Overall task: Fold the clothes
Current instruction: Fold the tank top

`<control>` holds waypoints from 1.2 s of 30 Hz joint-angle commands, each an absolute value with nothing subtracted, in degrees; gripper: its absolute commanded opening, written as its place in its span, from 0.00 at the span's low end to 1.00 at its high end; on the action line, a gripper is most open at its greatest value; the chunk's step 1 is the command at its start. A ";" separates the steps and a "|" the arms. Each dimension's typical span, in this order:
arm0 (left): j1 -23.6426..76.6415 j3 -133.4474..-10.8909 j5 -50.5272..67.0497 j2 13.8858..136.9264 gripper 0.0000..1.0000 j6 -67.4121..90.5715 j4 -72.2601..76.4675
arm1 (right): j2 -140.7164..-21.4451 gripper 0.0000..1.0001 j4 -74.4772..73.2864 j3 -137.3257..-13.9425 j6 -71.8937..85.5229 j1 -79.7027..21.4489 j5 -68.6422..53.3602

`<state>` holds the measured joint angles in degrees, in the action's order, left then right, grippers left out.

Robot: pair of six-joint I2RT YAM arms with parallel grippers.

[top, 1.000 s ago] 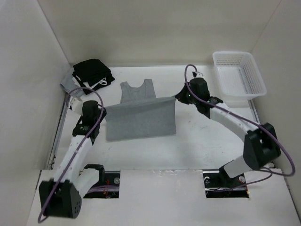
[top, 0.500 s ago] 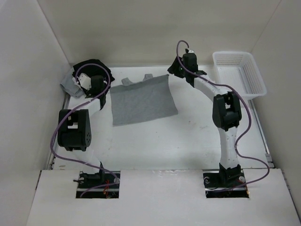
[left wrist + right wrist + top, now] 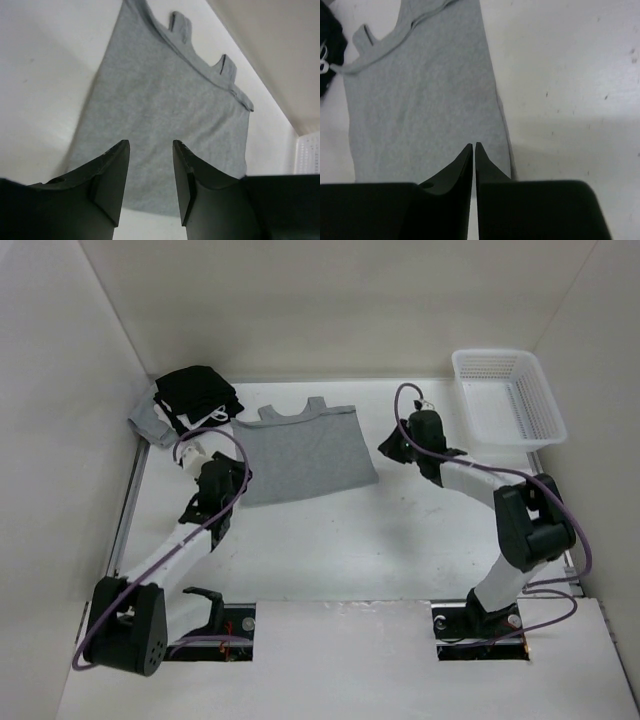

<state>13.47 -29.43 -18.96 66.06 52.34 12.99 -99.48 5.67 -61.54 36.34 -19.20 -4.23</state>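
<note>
Top external: clothes (image 3: pixel 305 452) lie flat on the desk (image 3: pixel 400 540) (doubled over); left claw (image 3: pixel 150 150) gapes empty, right claw (image 3: pixel 474 147) is pinched closed.

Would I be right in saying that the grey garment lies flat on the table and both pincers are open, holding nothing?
Not quite: the right pincer is shut, as the right wrist view shows; only the left pincer is open. The grey garment does lie flat on the table, and neither pincer holds anything.

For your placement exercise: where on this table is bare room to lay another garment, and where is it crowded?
Bare: the table between the grey garment and the near edge. Crowded: far left corner, black pile beside the garment.
</note>
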 commanded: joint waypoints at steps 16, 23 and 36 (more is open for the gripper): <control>9.27 -16.17 -8.96 65.04 0.46 56.86 11.86 | -97.02 0.48 18.37 -45.08 41.31 -21.66 -4.04; 7.87 -16.17 -8.53 70.65 0.40 56.87 17.13 | -99.31 0.45 18.54 -46.58 42.36 -21.66 -4.66; 6.55 -16.52 -8.61 70.05 0.12 55.90 17.05 | -102.57 0.21 19.42 -47.99 44.30 -21.66 -7.03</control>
